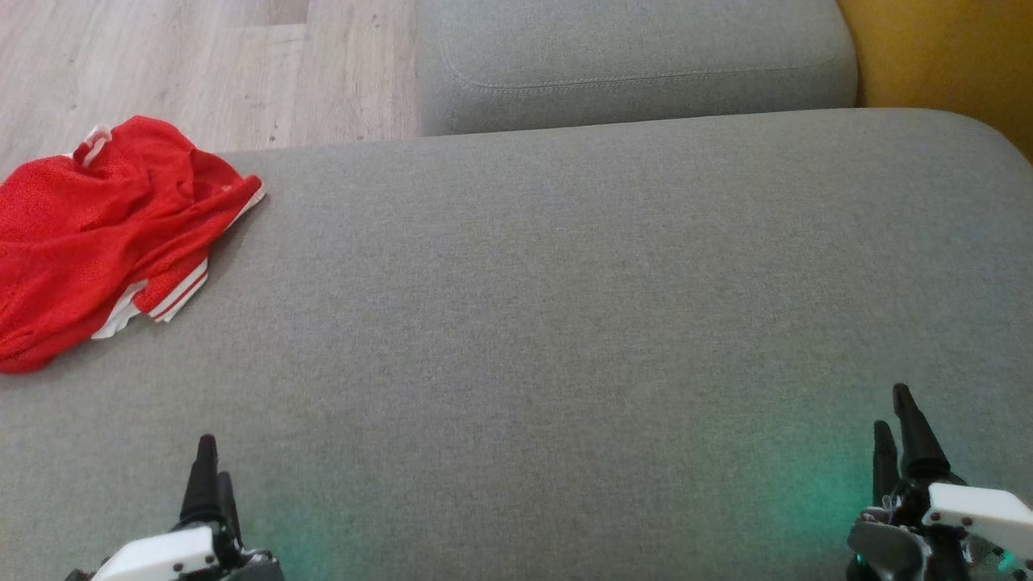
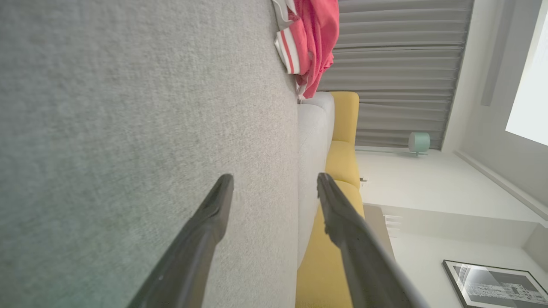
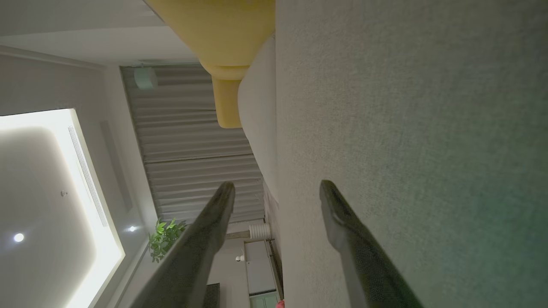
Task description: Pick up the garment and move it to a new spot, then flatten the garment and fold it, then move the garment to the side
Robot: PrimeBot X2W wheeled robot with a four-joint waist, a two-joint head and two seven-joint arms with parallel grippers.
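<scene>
The garment [image 1: 97,234], red mesh shorts with white stripes, lies crumpled at the far left of the grey sofa cushion [image 1: 565,307]. In the left wrist view the garment [image 2: 310,42] shows at the top, well beyond the fingertips. My left gripper [image 1: 211,468] sits low at the front left, apart from the garment, its jaws open and empty [image 2: 275,184]. At the front right my right gripper [image 1: 897,420] hovers over bare cushion, open as well [image 3: 277,190], with nothing between its fingers.
A second grey cushion [image 1: 637,64] lies behind the first. Yellow upholstery [image 1: 952,56] stands at the far right. Pale wood floor [image 1: 202,64] shows at the upper left, past the cushion's edge near the garment.
</scene>
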